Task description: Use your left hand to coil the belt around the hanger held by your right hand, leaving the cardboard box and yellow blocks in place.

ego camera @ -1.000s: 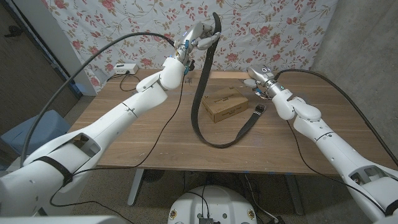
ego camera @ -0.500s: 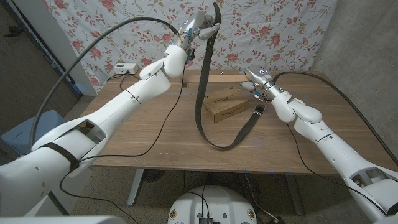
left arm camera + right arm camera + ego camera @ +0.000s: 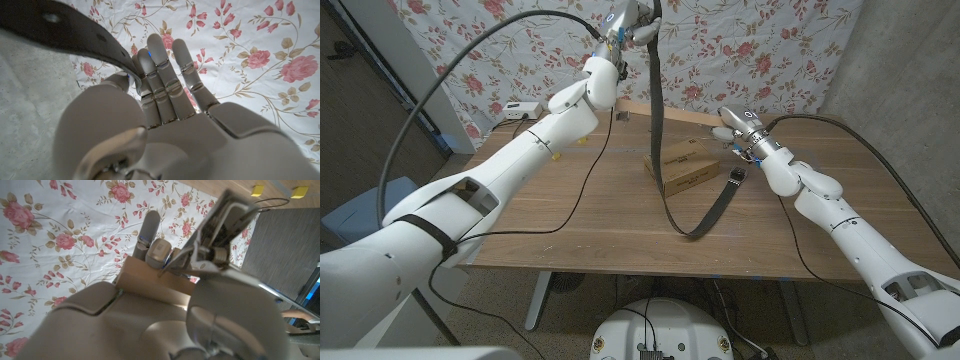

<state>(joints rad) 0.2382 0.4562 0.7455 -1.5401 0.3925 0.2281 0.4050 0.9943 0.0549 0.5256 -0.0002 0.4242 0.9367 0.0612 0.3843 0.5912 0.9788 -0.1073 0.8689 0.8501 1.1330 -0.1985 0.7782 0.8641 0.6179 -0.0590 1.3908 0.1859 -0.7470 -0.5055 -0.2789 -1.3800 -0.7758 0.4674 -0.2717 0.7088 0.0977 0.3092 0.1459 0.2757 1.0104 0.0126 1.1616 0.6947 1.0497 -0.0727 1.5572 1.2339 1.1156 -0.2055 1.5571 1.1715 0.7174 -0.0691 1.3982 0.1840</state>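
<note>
A long dark belt [image 3: 658,120] hangs from my left hand [image 3: 632,20], which is raised high before the flowered backdrop and pinches the strap near its holed end [image 3: 75,32]. The strap drops past the cardboard box [image 3: 685,170], loops low over the table at the front [image 3: 692,230] and rises to its buckle end [image 3: 735,180] just under my right hand [image 3: 740,130]. That hand grips a wooden hanger [image 3: 155,282] with a metal clip [image 3: 220,235]. Two yellow blocks [image 3: 257,190] lie on the table; one yellow block [image 3: 557,155] peeks out beside my left arm.
A white device [image 3: 520,110] with a cable sits at the table's back left corner. Black cables trail across the wooden table [image 3: 570,210] beneath my left arm. The flowered cloth [image 3: 770,50] hangs close behind the table.
My left hand has risen higher and further back, drawing the belt up. The hanging loop has slid to the right along the table. The right hand has barely moved.
</note>
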